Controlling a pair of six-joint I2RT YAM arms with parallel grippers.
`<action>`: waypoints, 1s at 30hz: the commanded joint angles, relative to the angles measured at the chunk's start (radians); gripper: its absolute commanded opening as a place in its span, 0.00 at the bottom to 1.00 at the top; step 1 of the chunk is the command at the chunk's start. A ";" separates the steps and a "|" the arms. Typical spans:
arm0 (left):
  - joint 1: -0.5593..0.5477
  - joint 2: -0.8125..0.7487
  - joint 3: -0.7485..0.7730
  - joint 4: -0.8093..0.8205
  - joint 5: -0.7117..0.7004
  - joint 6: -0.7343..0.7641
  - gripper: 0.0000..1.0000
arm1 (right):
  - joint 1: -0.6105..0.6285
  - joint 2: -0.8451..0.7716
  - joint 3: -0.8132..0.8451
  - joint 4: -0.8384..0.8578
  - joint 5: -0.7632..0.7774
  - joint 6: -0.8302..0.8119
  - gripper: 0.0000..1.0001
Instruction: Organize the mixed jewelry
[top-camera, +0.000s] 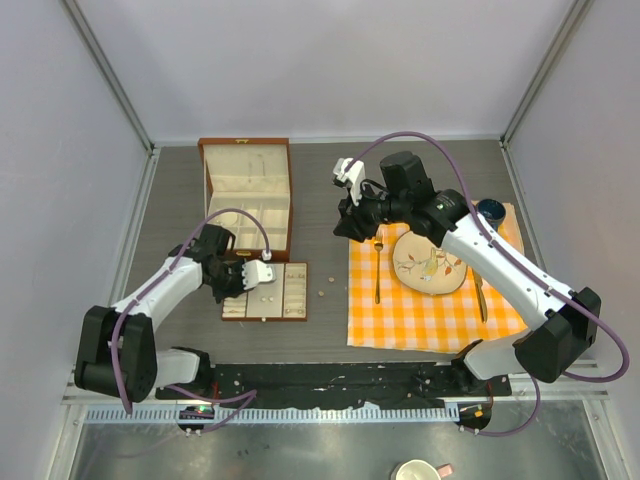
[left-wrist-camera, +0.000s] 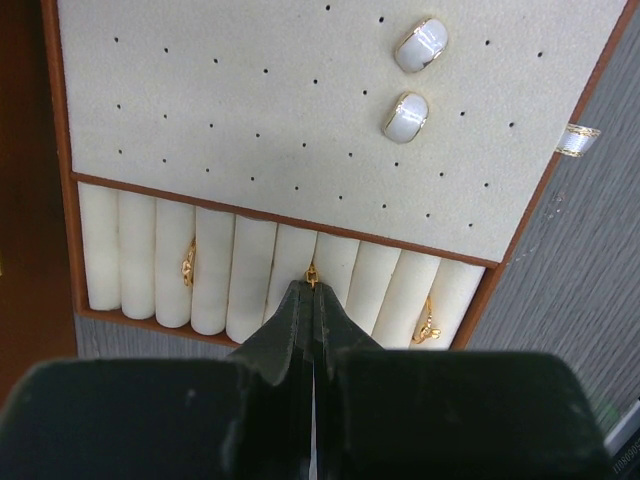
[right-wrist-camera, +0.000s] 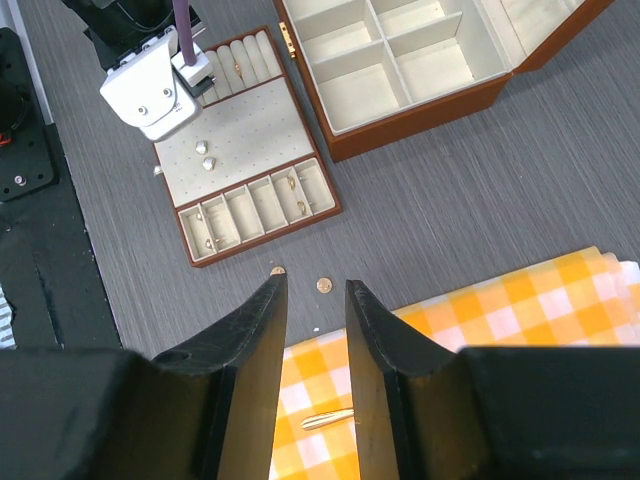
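Note:
The brown tray (top-camera: 297, 292) holds the mixed jewelry. In the left wrist view two pearl-like studs (left-wrist-camera: 421, 45) sit on its dotted pad, and gold rings (left-wrist-camera: 188, 263) rest among the cream rolls. My left gripper (left-wrist-camera: 311, 287) is shut, with a small gold ring (left-wrist-camera: 311, 273) peeking out at its tips in a slot between two rolls. My right gripper (right-wrist-camera: 313, 283) hangs open and empty above the cloth's edge. Two loose gold studs (right-wrist-camera: 323, 285) lie on the table just beyond its fingertips.
The open wooden box (top-camera: 245, 195) stands behind the tray. A yellow checked cloth (top-camera: 400, 310) on the right carries a plate (top-camera: 430, 262), a gold fork (top-camera: 377, 270), a knife (top-camera: 481, 295) and a blue cup (top-camera: 490, 212).

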 joint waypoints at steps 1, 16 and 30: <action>0.004 0.015 -0.018 0.022 -0.018 0.017 0.00 | -0.004 -0.021 0.006 0.042 -0.024 0.010 0.36; 0.005 -0.061 0.015 -0.025 -0.011 0.003 0.24 | -0.006 -0.027 0.006 0.043 -0.024 0.009 0.36; 0.004 -0.144 0.117 -0.079 0.067 -0.081 0.34 | -0.007 -0.041 -0.006 0.043 -0.006 0.009 0.37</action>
